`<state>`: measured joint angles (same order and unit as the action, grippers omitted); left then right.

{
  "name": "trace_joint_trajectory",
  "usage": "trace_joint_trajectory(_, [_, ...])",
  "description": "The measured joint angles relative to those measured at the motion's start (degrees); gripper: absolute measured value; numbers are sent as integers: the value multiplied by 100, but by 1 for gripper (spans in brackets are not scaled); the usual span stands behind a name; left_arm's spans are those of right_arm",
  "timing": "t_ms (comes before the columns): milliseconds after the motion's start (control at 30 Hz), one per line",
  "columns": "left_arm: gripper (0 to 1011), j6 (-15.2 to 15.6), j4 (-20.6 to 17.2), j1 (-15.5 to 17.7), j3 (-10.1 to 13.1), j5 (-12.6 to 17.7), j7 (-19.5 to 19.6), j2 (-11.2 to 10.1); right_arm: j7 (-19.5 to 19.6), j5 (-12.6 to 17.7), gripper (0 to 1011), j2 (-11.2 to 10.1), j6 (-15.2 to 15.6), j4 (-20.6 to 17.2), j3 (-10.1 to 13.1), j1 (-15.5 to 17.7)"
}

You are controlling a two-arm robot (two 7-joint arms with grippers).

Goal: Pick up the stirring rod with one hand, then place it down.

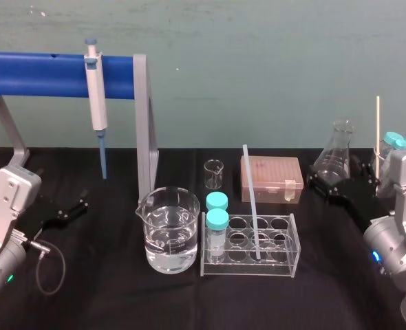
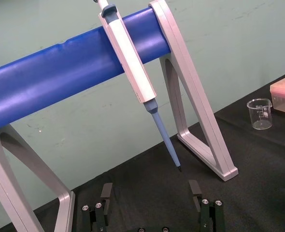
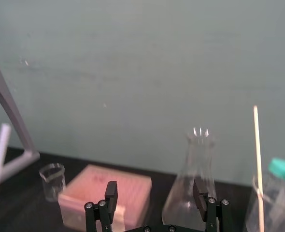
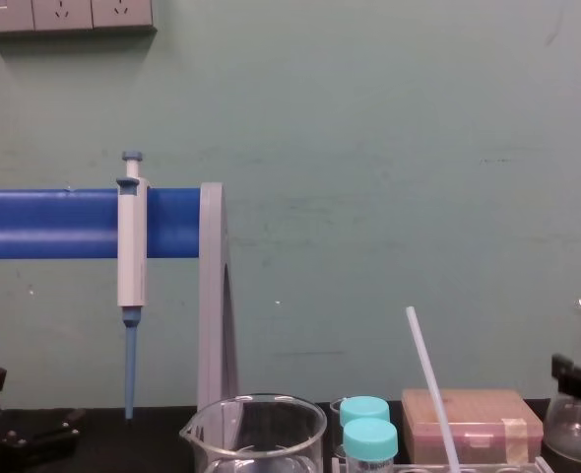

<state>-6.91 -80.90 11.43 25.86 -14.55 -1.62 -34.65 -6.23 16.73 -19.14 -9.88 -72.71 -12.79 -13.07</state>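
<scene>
Clear tube rack (image 1: 248, 267) sits mid-table, just beside a water beaker (image 1: 168, 234). The stirring rod (image 1: 250, 199) stands tilted in one rack hole, its top leaning back toward the wall, untouched. Two teal-capped vials (image 1: 217, 221) occupy the rack's left end. Left gripper (image 1: 64, 212) is low at the table's left, near the pipette (image 1: 97, 103) on its blue-bar stand, claw wide and empty. Right gripper (image 1: 329, 184) is at far right by the conical flask (image 1: 335, 155), claw wide, holding nothing. Both are well apart from the rod.
</scene>
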Motion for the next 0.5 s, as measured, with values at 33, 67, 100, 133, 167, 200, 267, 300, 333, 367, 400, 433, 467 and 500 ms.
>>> trace_joint_trajectory(33, [1000,0,0,0,0,0,0,0,10,-14,1000,9,43,20,3,3])
trace_joint_trajectory(67, [1000,0,0,0,0,0,0,0,18,-27,1000,19,94,45,5,6])
trace_joint_trajectory(100, [1000,0,0,0,0,0,0,0,23,-39,1000,25,127,61,6,7])
trace_joint_trajectory(133, [1000,0,0,0,0,0,0,0,27,-48,1000,28,153,73,8,9])
trace_joint_trajectory(167, [1000,0,0,0,0,0,0,0,27,-49,1000,27,150,72,8,9])
trace_joint_trajectory(200, [1000,0,0,0,0,0,0,0,27,-49,1000,27,149,72,9,9])
trace_joint_trajectory(267, [1000,0,0,0,0,0,0,0,26,-48,1000,25,143,70,9,9])
trace_joint_trajectory(300, [1000,0,0,0,0,0,0,0,25,-48,1000,24,140,69,9,9])
trace_joint_trajectory(333, [1000,0,0,0,0,0,0,0,25,-46,1000,24,132,67,9,9])
trace_joint_trajectory(367, [1000,0,0,0,0,0,0,0,24,-45,1000,24,128,66,9,9])
trace_joint_trajectory(400, [1000,0,0,0,0,0,0,0,24,-44,1000,23,124,64,9,9])
trace_joint_trajectory(433, [1000,0,0,0,0,0,0,0,23,-40,1000,23,118,62,8,9])
trace_joint_trajectory(467, [1000,0,0,0,0,0,0,0,22,-39,1000,22,115,61,8,8])
trace_joint_trajectory(500, [1000,0,0,0,0,0,0,0,22,-38,1000,22,112,60,8,8])
